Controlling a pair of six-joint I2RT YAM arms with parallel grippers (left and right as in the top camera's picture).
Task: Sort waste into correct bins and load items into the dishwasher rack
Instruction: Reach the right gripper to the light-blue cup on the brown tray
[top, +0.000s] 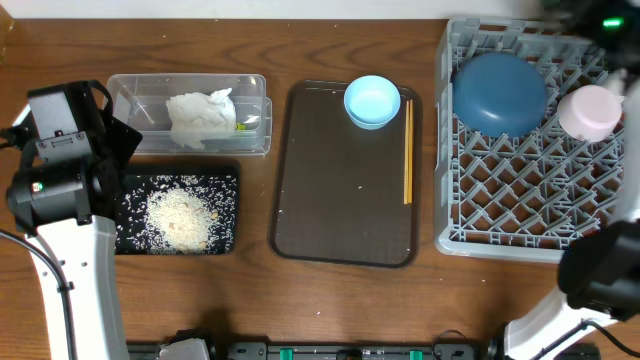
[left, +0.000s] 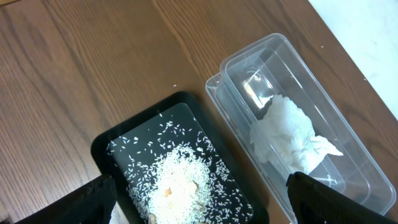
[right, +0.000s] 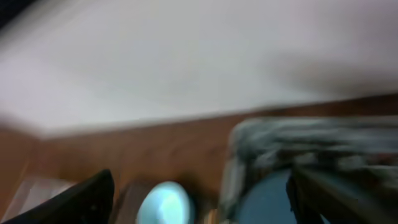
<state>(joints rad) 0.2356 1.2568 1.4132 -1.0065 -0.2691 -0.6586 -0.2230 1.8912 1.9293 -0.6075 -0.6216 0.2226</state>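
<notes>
My left gripper (left: 199, 208) hangs open over the black tray (left: 102, 146), which holds a heap of rice (left: 177, 180). Beside it, the clear tub (left: 298, 68) holds the crumpled napkin (left: 286, 134); a bit of greenish wrapper (top: 240, 126) shows at its edge. The grey dishwasher rack (top: 500, 200) holds the dark-blue bowl (top: 498, 93) and the white-pinkish bowl (top: 590, 112). The light-blue bowl (top: 372, 100) and chopsticks (top: 408, 150) lie on the brown serving tray (top: 340, 200). My right gripper (right: 202, 205) is open and empty, high above the rack's far edge, in a blurred view.
The brown serving tray fills the table's middle, between the bins and the rack. The left arm's white link (top: 70, 270) stands at the front left and the right arm's base (top: 600, 280) at the front right. A pale wall lies behind the table.
</notes>
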